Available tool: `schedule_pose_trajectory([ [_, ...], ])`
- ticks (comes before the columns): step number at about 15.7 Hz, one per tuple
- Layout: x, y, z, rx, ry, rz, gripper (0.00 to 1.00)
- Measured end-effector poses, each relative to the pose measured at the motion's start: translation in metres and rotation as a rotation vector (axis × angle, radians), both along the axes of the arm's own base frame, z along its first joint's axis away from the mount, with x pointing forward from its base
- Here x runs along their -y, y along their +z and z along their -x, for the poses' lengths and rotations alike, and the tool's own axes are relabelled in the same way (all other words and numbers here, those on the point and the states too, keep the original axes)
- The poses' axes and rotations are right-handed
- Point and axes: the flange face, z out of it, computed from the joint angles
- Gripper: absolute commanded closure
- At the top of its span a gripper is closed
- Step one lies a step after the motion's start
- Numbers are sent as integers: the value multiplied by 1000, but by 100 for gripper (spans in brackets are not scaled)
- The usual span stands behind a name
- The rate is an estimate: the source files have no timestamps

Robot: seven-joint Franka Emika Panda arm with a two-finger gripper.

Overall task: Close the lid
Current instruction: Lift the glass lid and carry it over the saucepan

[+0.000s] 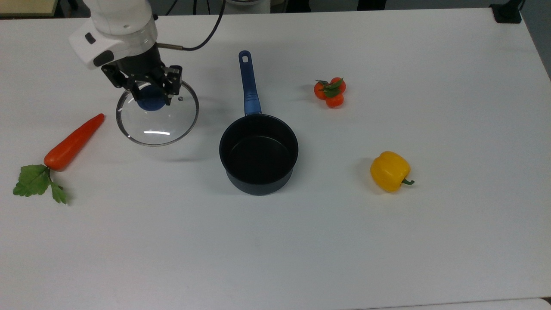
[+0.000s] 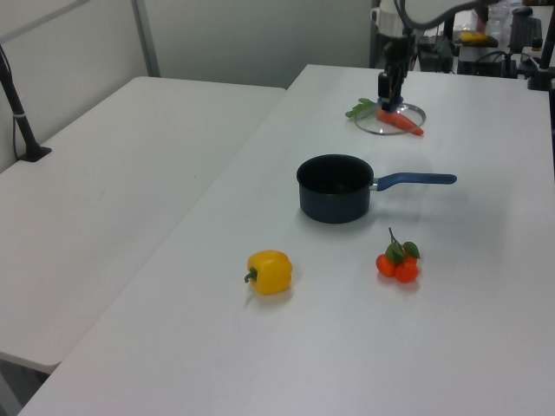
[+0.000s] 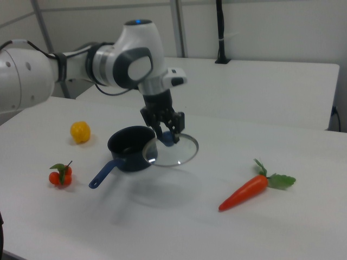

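Gripper clamps the blue knob of the lid, held in air w/ its shadow on the table. Saucepan open, to the top view's right; carrot near lid's other edge.

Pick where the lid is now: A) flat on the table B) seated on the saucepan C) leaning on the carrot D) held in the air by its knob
D: the pincer grips the blue knob and the lid hangs above its shadow, clear of the open saucepan.
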Motion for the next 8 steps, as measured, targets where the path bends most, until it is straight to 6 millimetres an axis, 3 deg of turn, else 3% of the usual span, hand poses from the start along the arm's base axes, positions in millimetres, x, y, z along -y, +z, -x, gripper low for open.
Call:
schedule_pose_trajectory([
  [4,-51,36,-7,9,74,1,62],
  [8,-105,51,-10,29,150,0,62],
])
